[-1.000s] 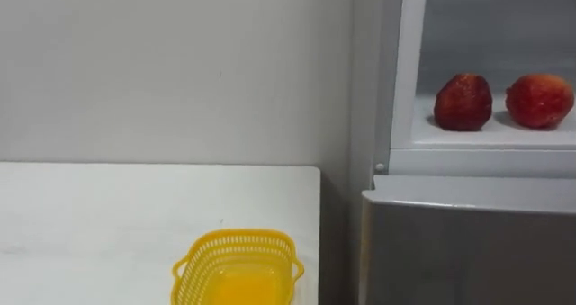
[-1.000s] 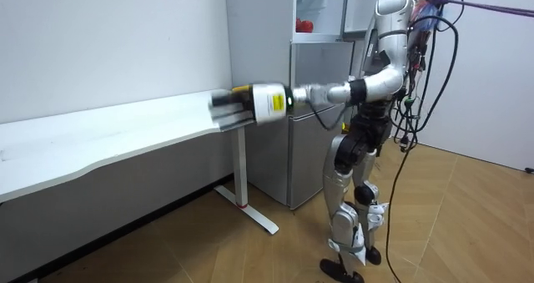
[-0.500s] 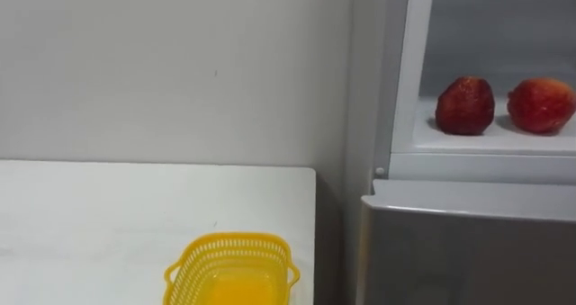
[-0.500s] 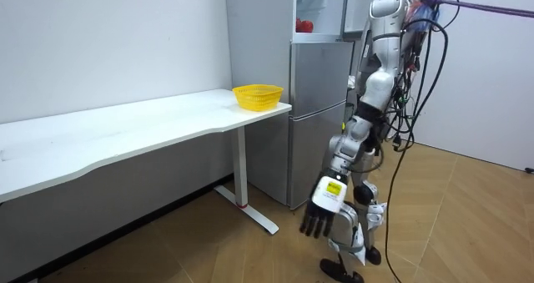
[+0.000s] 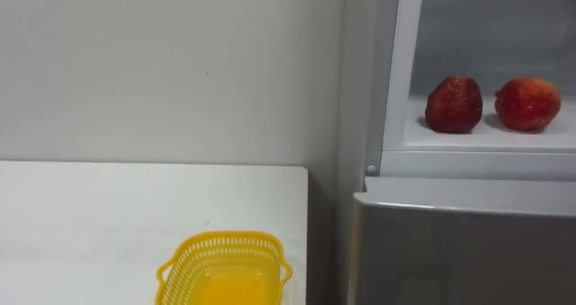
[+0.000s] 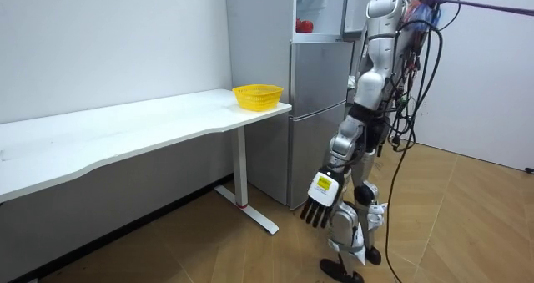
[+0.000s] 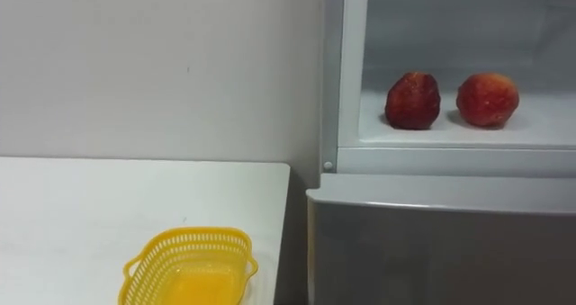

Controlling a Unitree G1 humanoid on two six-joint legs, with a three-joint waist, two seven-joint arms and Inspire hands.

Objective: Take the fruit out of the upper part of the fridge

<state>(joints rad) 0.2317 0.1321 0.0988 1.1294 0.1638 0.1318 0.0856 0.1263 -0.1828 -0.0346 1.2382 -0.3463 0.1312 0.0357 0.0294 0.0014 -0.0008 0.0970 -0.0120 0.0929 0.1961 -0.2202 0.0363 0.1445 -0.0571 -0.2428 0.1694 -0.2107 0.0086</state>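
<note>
Two red fruits (image 5: 453, 104) — basket (image 5: 223, 267) half cropped

I log yellow perforated plastic basket (image 5: 223, 269) on white table top (image 5: 90, 215), near table's right end, toward me. Pale wall (image 5: 162, 71) behind table. Grey fridge (image 5: 459, 251) just right of table. Upper compartment open: left red rounded fruit (image 5: 454, 104) and right red rounded fruit (image 5: 526, 103) side by side on white shelf (image 5: 468, 136), close, not touching. Room view: robot stands before fridge.
</note>
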